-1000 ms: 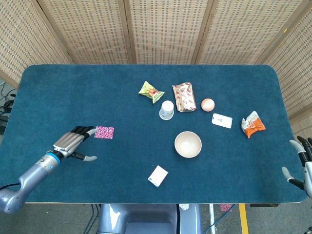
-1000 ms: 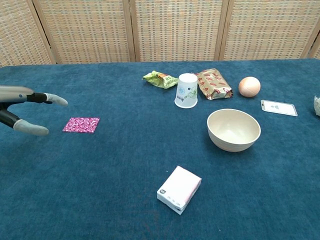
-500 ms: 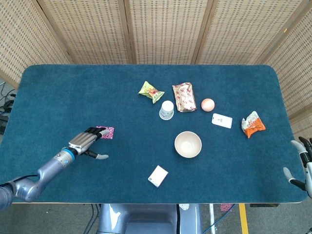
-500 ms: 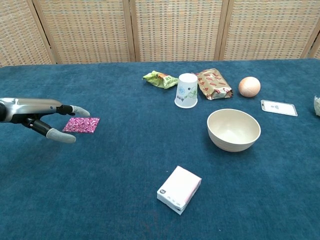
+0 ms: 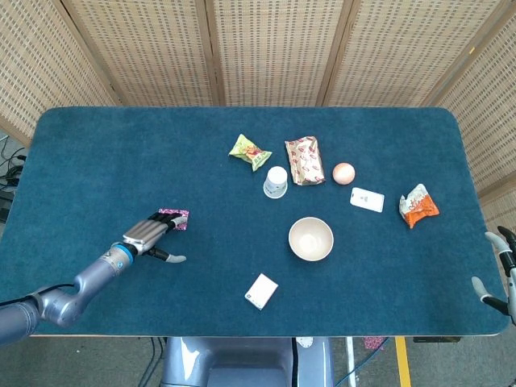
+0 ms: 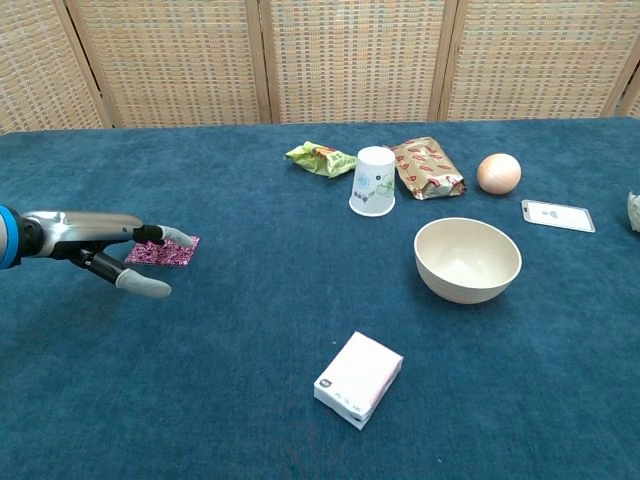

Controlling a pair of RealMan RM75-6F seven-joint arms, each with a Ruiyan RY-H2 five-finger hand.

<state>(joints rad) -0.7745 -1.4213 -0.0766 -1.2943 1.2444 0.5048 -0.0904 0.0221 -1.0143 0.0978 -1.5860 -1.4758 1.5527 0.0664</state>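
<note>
Just ahead of our left hand (image 5: 149,236) lies the pink patterned packet (image 5: 176,218), flat on the blue table (image 5: 97,161). Over the last sec that hand slid fwd from beside the packet, and its fingertips (image 6: 178,238) now sit over the packet's near edge. The fingers are stretched out flat, thumb splayed below, grasping nothing. We judge this as a reach in progress, no grip yet; whether the tips actually press the packet we can't tell.

Our right hand (image 5: 501,270) shows at the table's near right corner w/ fingers apart, also empty, well apart from everything. It's hardly moved.

Well beyond the left hand's fingertips sit a beige bowl (image 5: 311,239), an upturned paper cup (image 5: 276,181) and a white box (image 5: 261,291), none disturbed.

Views differ: the head view alone shows the right hand and the whole orange-and-white snack bag (image 5: 418,205). The chest view, side-on, shows the left fingers level and low over the packet (image 6: 165,251), w/ the thumb hanging nearer the cloth, which the head view flattens.
</note>
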